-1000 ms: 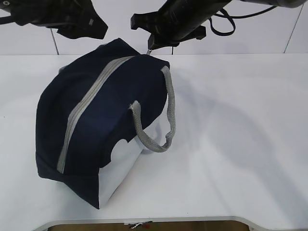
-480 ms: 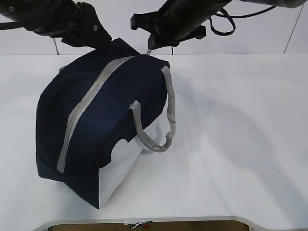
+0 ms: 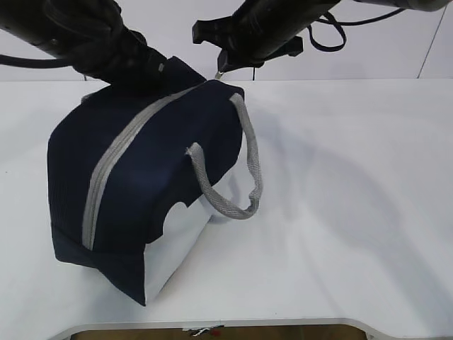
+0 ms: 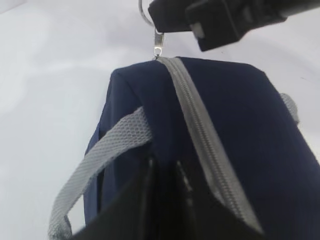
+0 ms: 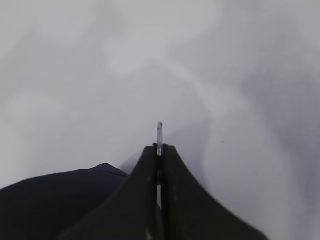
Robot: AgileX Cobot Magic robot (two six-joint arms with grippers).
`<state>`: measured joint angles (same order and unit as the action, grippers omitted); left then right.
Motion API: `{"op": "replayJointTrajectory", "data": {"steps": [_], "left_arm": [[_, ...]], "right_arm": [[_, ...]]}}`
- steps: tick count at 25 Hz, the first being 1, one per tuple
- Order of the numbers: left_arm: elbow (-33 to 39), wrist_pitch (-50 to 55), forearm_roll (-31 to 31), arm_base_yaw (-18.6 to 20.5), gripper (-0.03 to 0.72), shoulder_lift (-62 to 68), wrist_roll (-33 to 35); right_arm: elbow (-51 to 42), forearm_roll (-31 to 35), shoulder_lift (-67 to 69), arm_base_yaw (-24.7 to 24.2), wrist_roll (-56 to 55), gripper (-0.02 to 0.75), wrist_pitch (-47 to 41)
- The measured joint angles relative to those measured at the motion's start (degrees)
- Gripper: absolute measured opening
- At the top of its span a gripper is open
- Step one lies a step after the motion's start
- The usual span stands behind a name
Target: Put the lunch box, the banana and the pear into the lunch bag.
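Large boxy navy-blue fabric lunch bag point(image 3: 141, 191) with a white lower corner panel sits on the white bench point(image 3: 340, 212), left of centre, zipped shut along its grey zipper point(image 3: 117, 159). One grey webbing handle point(image 3: 237, 170) droops over the near side; the other point(image 4: 97, 162) shows in the left wrist view, hanging down the far side. Right gripper point(image 3: 221, 69) reaches in from above at the bag's far end — its fingers point(image 5: 150, 200) are pressed together on the thin metal ring pull point(image 5: 160, 132) of the zipper, which stands up edge-on between the tips. In the left wrist view the pull point(image 4: 158, 42) runs from that gripper down to the zipper's end. Left gripper point(image 4: 165, 175) bears on the bag's top at the rear left — fingers narrow, seemingly pinching a fold of the navy fabric beside the zipper, though the hold itself is partly hidden.
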<state>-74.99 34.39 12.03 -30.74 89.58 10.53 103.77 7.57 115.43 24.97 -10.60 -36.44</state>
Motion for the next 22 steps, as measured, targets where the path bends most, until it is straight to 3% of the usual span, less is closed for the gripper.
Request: {"op": "replayJointTrajectory", "data": {"steps": [2, 4, 22], "left_arm": [[0.0, -0.1, -0.4, 0.0, 0.025, 0.0, 0.0], [0.0, -0.3, -0.5, 0.0, 0.003, 0.0, 0.0], [0.0, 3.3, -2.1, 0.1, -0.002, -3.0, 0.0]], "right_arm": [[0.0, -0.1, 0.0, 0.0, 0.5, 0.012, 0.1], [0.0, -0.8, 0.0, 0.0, 0.6, 0.012, 0.2], [0.4, 2.6, 6.6, -1.4, 0.7, 0.013, 0.5]]}}
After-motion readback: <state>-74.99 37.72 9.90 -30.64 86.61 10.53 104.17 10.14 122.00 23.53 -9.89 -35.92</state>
